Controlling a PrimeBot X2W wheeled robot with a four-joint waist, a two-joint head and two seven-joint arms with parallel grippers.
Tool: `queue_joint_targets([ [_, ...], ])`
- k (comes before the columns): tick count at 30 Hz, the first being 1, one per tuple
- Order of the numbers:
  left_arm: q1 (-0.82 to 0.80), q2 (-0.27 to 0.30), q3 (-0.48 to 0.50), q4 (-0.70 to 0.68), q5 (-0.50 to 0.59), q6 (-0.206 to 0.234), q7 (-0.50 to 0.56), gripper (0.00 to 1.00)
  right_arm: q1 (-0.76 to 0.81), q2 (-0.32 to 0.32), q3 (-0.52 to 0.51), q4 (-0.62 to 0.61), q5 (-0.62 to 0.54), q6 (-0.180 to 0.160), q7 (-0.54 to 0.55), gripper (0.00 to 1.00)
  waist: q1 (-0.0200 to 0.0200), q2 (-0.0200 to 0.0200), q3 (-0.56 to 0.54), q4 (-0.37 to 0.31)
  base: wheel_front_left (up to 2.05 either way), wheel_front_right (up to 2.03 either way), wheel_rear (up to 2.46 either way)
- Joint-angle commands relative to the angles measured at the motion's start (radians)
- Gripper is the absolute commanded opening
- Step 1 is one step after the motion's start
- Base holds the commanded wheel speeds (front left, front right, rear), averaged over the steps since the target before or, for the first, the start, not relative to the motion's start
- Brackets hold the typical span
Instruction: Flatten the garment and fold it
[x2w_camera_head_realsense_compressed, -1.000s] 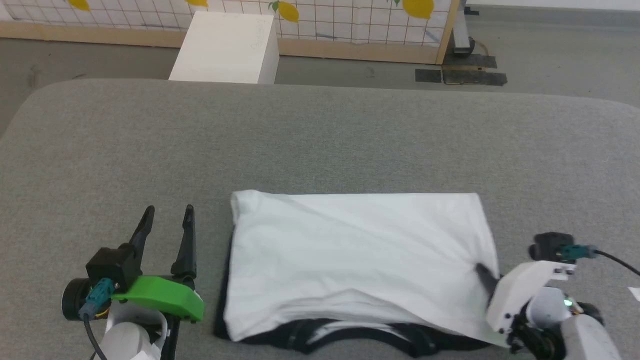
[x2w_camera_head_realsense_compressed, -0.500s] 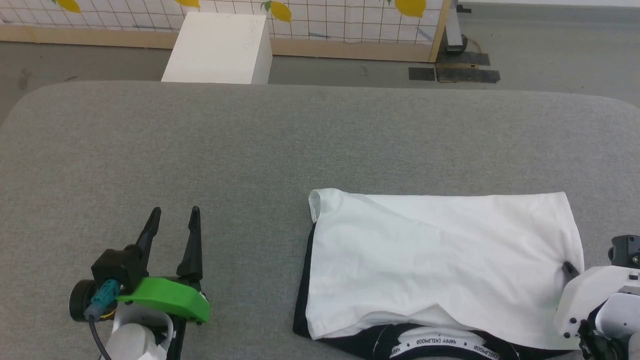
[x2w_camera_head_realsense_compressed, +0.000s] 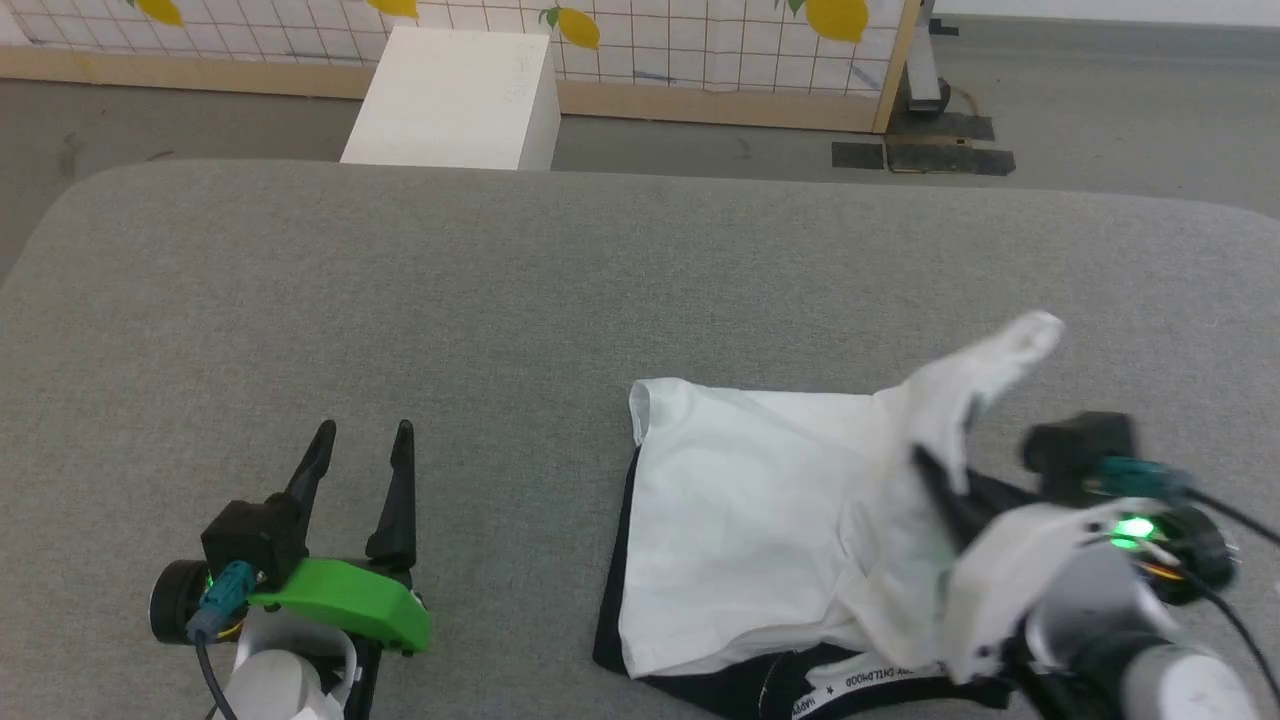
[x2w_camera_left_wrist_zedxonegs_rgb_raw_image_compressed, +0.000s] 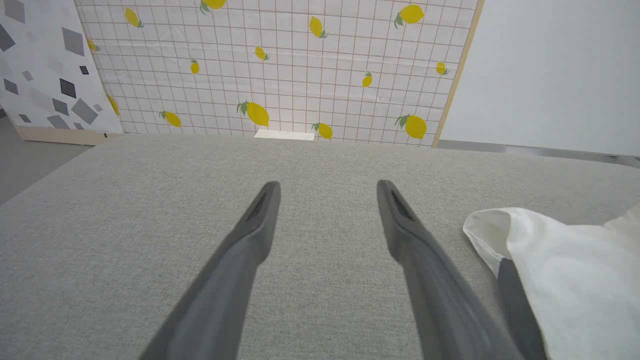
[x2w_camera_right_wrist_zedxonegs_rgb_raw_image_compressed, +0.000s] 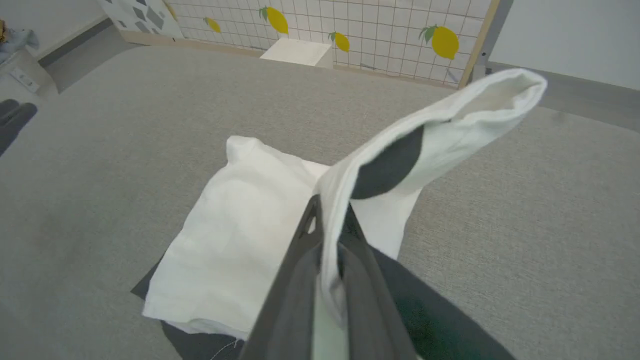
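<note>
On grey table (x2w_camera_head_realsense_compressed: 500, 300), right hand (x2w_camera_right_wrist_zedxonegs_rgb_raw_image_compressed: 327, 215) clamped on shirt (x2w_camera_head_realsense_compressed: 740, 510) edge, corner raised; left hand (x2w_camera_head_realsense_compressed: 364, 435) apart, empty, near shirt.

White garment (x2w_camera_head_realsense_compressed: 740, 520) with black edging, in the dark grey fingers of the right gripper (x2w_camera_right_wrist_zedxonegs_rgb_raw_image_compressed: 330, 207), on a plain grey woven surface (x2w_camera_head_realsense_compressed: 500, 300); left gripper (x2w_camera_head_realsense_compressed: 362, 430) black with a bright green cover; beyond both, a white box (x2w_camera_head_realsense_compressed: 455, 95) and a white grid-lined panel (x2w_camera_head_realsense_compressed: 680, 40) printed with yellow lemons.
</note>
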Motion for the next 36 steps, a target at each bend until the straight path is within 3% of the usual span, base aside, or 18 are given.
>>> queue_joint_targets([
  [1,-0.006,-0.008,-0.004,0.003,0.004,-0.005,-0.005,1.00,-0.027,0.000,0.041,-0.008,-0.022,-0.001,0.011,0.00,0.0000,0.0108,0.006,0.005,0.00,0.00,0.00],
  [5,-0.024,-0.013,-0.017,0.006,0.005,-0.008,-0.005,1.00,-0.109,0.000,0.180,0.040,-0.047,-0.001,0.026,0.00,0.0000,0.0108,0.025,0.026,0.00,0.00,0.00],
  [9,-0.049,-0.023,-0.032,0.012,0.002,-0.011,-0.005,1.00,-0.208,0.000,0.293,0.163,-0.043,-0.001,0.021,0.00,0.0000,0.0108,0.051,0.057,0.00,0.00,0.00],
  [20,-0.091,-0.040,-0.041,0.024,-0.007,-0.015,-0.005,1.00,-0.350,0.000,0.382,0.478,0.051,-0.001,0.042,0.02,0.0000,0.0108,0.117,0.125,0.00,0.00,0.00],
  [22,-0.091,-0.042,-0.038,0.026,-0.008,-0.015,-0.005,1.00,-0.363,0.000,0.393,0.508,0.065,-0.001,0.053,0.32,0.0000,0.0108,0.120,0.127,0.00,0.00,0.00],
  [23,-0.091,-0.043,-0.037,0.027,-0.008,-0.016,-0.005,1.00,-0.364,0.000,0.401,0.520,0.087,-0.001,0.060,0.82,0.0000,0.0108,0.120,0.127,0.00,0.00,0.00],
  [24,-0.090,-0.043,-0.035,0.028,-0.008,-0.016,-0.005,1.00,-0.365,0.000,0.408,0.528,0.100,-0.001,0.067,1.00,0.0000,0.0108,0.119,0.125,0.00,0.00,0.00],
  [30,-0.081,-0.038,-0.018,0.036,-0.007,-0.016,-0.005,1.00,-0.357,0.000,0.418,0.482,0.164,-0.001,0.046,1.00,0.0000,0.0108,0.095,0.099,0.00,0.00,0.00],
  [36,-0.064,-0.023,-0.004,0.030,-0.001,-0.017,-0.005,1.00,-0.287,0.000,0.321,0.282,0.223,-0.001,-0.184,1.00,0.0000,0.0108,0.050,0.060,0.00,0.00,0.00],
])
